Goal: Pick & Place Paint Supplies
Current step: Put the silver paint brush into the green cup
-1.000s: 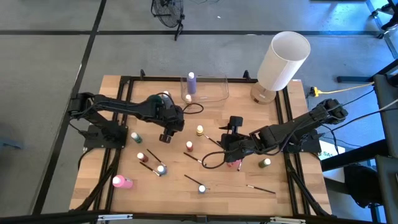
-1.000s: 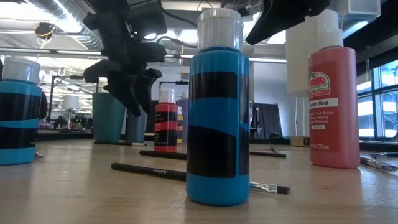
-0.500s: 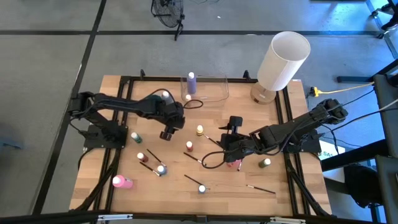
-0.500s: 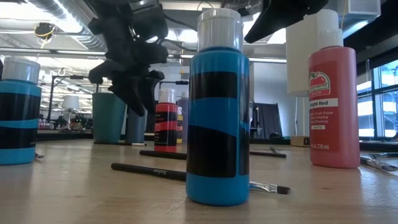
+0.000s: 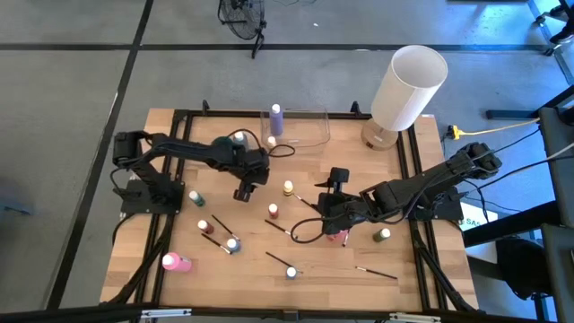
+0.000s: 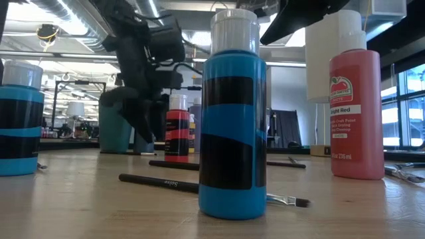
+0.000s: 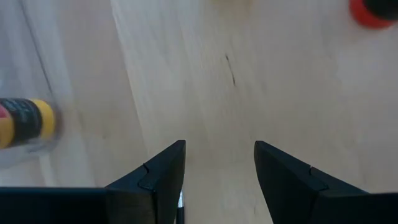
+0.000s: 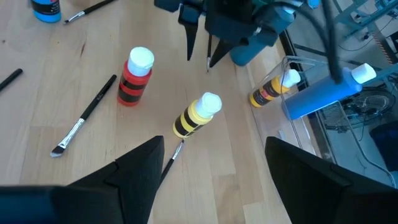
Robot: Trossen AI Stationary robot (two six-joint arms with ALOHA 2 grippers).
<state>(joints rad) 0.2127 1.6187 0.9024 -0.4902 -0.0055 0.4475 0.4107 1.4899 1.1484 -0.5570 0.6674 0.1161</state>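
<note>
Small paint bottles and thin dark brushes lie scattered on the wooden table. A yellow bottle [image 5: 288, 188] and a red one [image 5: 273, 211] stand mid-table between my two grippers. My left gripper [image 5: 242, 193] hangs open, fingers pointing down over bare wood [image 7: 217, 93], left of the yellow bottle [image 8: 198, 115]. My right gripper [image 5: 334, 184] waits open to that bottle's right, aimed at it with nothing between its fingers [image 8: 214, 146]. A lilac bottle [image 5: 276, 118] and a yellow bottle [image 7: 25, 121] sit in the clear container [image 5: 309, 130].
More bottles stand near the left and front edges [image 5: 195, 197], [image 5: 232, 243], [image 5: 291, 271]; a pink one [image 5: 176, 262] stands upright. Brushes [image 5: 278, 260], [image 5: 377, 272] lie near the front. A large white cylinder [image 5: 408, 85] stands at the far right.
My left gripper has sunk toward the table and shifted a little toward the table's right edge, its fingers staying open. The right arm has kept still.
</note>
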